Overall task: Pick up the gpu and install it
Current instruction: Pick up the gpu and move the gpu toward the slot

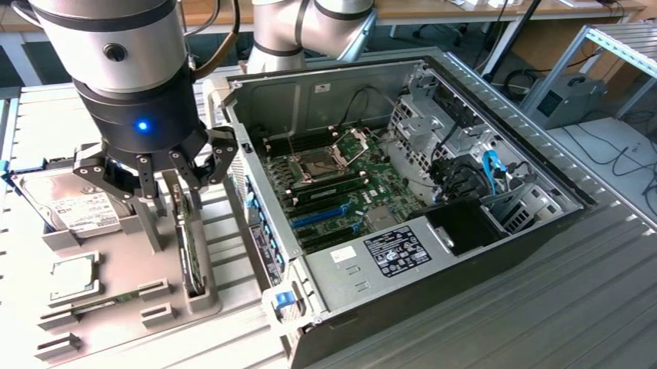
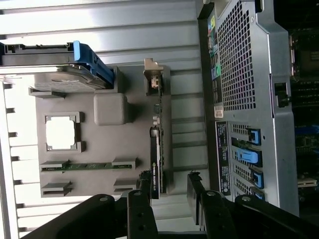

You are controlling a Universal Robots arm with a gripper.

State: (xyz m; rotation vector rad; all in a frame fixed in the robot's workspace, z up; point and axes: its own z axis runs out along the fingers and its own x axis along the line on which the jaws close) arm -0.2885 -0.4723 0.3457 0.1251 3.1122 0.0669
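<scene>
A robot arm's claw (image 1: 171, 183) hangs partly open over a grey parts holder (image 1: 128, 257) on the ridged metal desk (image 1: 580, 307), its dark fingers (image 1: 150, 178) spread and gripping nothing. Directly below it the gpu (image 1: 188, 250) stands on edge in a slot of the holder, along the side nearest the computer. It is a thin dark card, not yet lifted.

From the wrist view, the claw (image 2: 169, 193) looks straight down on the gpu (image 2: 156, 149). The card's near end lies under the gap between the fingers (image 2: 143, 196), closer to one finger than the other, and its silver bracket is at the far end.

On the same holder (image 2: 109, 144) a silver hard drive (image 1: 70, 209) with a white label stands on the side away from the computer. A square processor chip (image 1: 72, 278) and a narrow green memory stick (image 1: 103, 304) lie flat in their own recesses.

On the exterior view's right, just beside the holder, the computer case (image 1: 298, 100) lies on its side with its panel off. The green motherboard (image 1: 344, 192) and its blue slots are exposed.
</scene>
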